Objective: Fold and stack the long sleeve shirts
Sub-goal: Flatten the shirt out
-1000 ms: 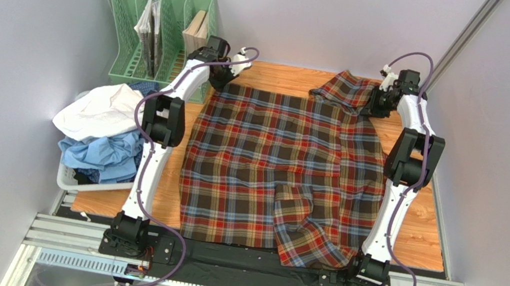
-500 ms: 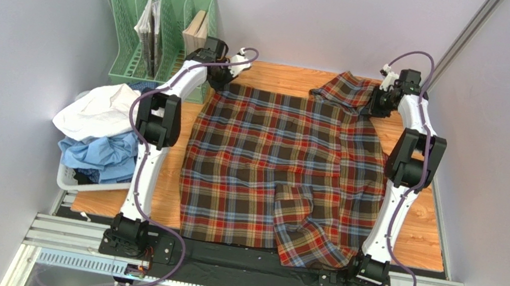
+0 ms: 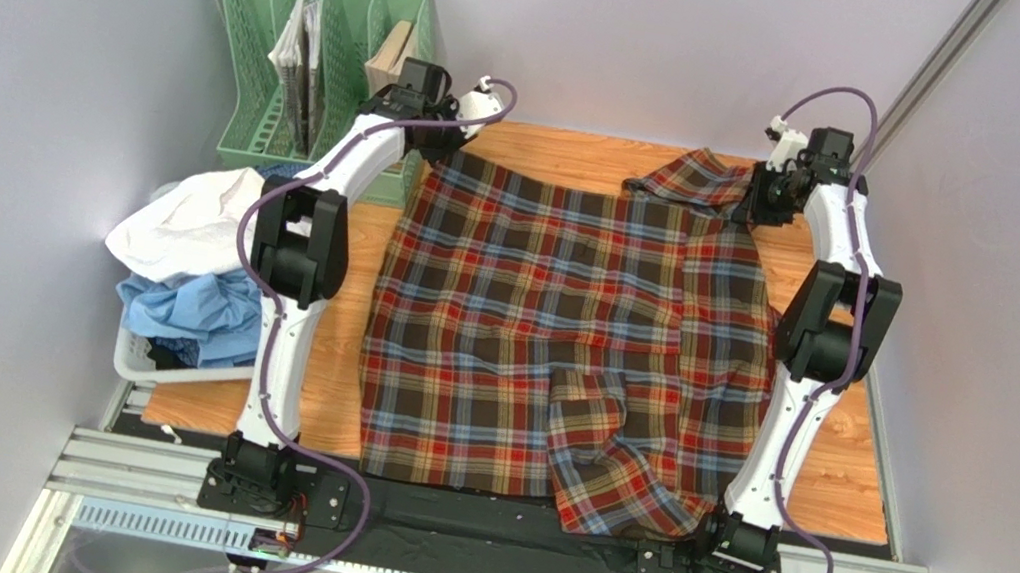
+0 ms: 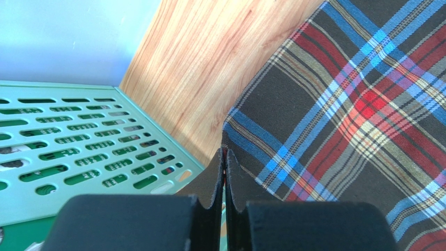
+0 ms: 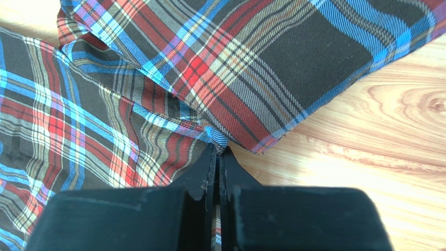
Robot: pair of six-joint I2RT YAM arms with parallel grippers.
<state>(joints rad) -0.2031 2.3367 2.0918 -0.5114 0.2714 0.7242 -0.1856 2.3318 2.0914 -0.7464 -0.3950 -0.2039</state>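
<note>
Grey walls close in on three sides of a wooden tabletop. Tartan shirt, red, dark brown, blue and yellow, lies spread flat over most of the wood between the two arms; one folded part at its near right hangs over the near edge, another part is bunched at the far right corner. Off the tabletop's left side sits a white basket holding a white shirt heaped on a light blue shirt, both crumpled. Behind the basket, at the far left, stands a green file rack with papers upright in its slots. Both arms reach to the far edge of the cloth. Left claw is clenched on the tartan shirt's far left corner, fingers pressed together at the cloth's edge, rack just beside it. Right claw is clenched on a small pinch of tartan at the far right, where two layers of the shirt meet, bare wood beside it.
</note>
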